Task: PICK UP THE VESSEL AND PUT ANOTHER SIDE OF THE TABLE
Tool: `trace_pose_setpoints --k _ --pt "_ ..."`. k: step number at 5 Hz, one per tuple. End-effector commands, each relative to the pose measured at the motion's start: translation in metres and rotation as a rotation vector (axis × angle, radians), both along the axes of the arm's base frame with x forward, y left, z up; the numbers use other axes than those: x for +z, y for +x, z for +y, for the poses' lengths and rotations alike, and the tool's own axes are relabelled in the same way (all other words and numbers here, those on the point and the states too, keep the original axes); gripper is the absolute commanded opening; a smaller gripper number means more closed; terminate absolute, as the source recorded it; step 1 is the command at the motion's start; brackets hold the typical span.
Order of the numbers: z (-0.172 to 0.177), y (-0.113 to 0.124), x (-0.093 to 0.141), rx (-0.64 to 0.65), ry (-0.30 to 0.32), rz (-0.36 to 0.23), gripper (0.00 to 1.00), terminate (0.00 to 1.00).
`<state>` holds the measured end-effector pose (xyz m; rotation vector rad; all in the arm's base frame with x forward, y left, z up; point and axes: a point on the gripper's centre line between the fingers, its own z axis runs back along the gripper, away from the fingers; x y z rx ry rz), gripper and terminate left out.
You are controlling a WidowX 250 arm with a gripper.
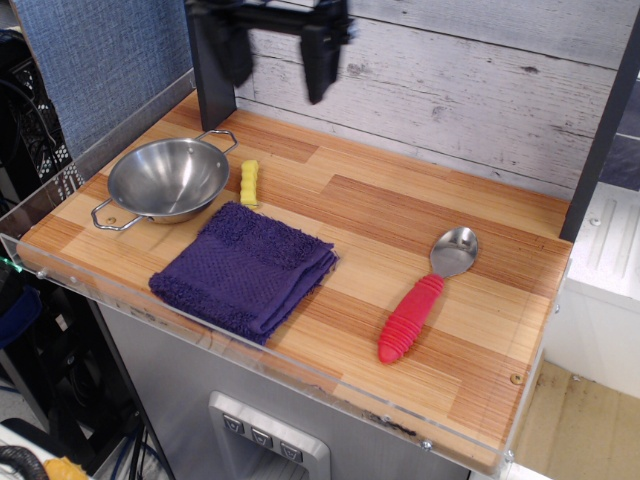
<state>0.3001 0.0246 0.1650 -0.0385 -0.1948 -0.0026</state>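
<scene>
The vessel [168, 178] is a shiny round steel bowl with two wire loop handles. It rests on the left end of the wood-plank table [400, 225]. My gripper [277, 58] hangs high at the top of the view, above and to the right of the bowl. It is open and empty, with its two dark fingers [318, 62] wide apart. It touches nothing.
A folded purple towel [244, 267] lies in front of the bowl. A small yellow piece [249, 183] lies just right of the bowl. A red-handled metal spoon [424, 297] lies to the right. A clear acrylic rim [250, 350] edges the table. A plank wall stands behind.
</scene>
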Motion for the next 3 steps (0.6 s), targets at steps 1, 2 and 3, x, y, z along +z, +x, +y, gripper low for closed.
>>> trace_pose_setpoints --k 1,2,3 --pt "-0.0008 -0.0042 0.0245 -0.117 0.053 -0.024 1.0 0.0" --pt "-0.0008 -0.0042 0.0245 -0.117 0.053 -0.024 1.0 0.0" --pt "-0.0008 -0.0042 0.0245 -0.117 0.053 -0.024 1.0 1.0"
